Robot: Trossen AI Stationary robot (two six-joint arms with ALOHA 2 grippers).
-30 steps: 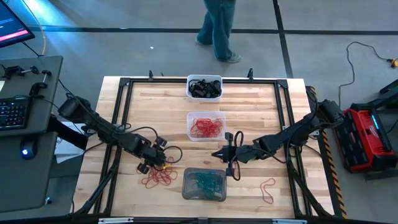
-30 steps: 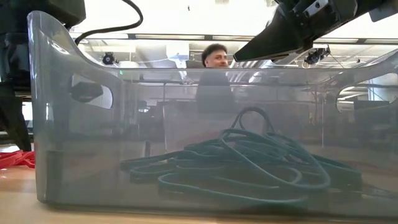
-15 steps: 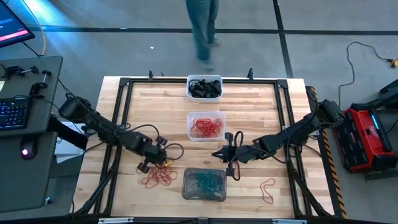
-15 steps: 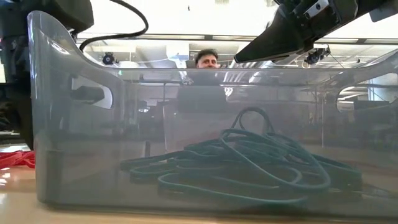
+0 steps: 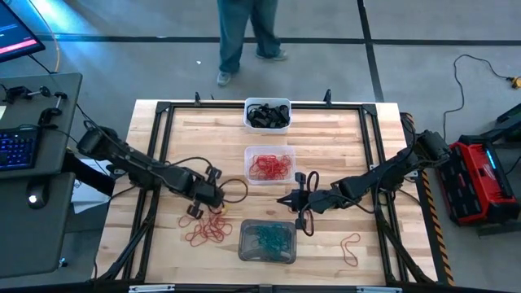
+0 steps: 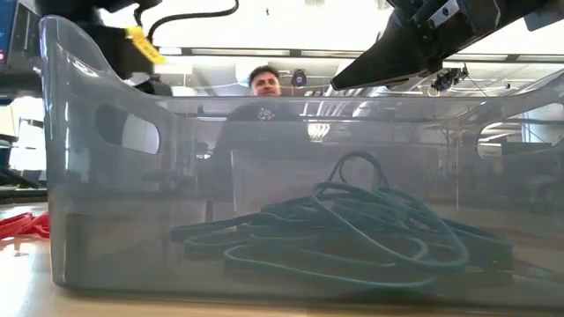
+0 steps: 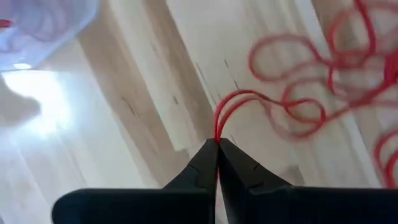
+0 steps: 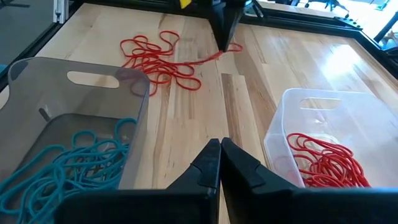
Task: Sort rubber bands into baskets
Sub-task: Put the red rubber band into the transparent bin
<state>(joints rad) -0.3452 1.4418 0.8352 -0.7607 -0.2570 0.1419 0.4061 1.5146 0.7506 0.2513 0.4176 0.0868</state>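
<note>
Bands, high view: black in white tub (image 5: 267, 115), red in clear tub (image 5: 269, 165), teal in grey tub (image 5: 267, 241); loose red pile (image 5: 207, 231) on desk (image 5: 342, 138). Left wrist: left tool (image 7: 217, 144) clamped on red band (image 7: 231, 106). Right wrist: right tool (image 8: 219, 144) together, between grey and clear tubs. No legible writing.

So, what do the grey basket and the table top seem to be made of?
Grey basket: probably translucent smoky plastic with a smooth, slightly glossy finish; the teal rubber bands show through its wall. Table top: looks like pale wood in joined strips, with visible grain and seams, and a light sheen.
</note>
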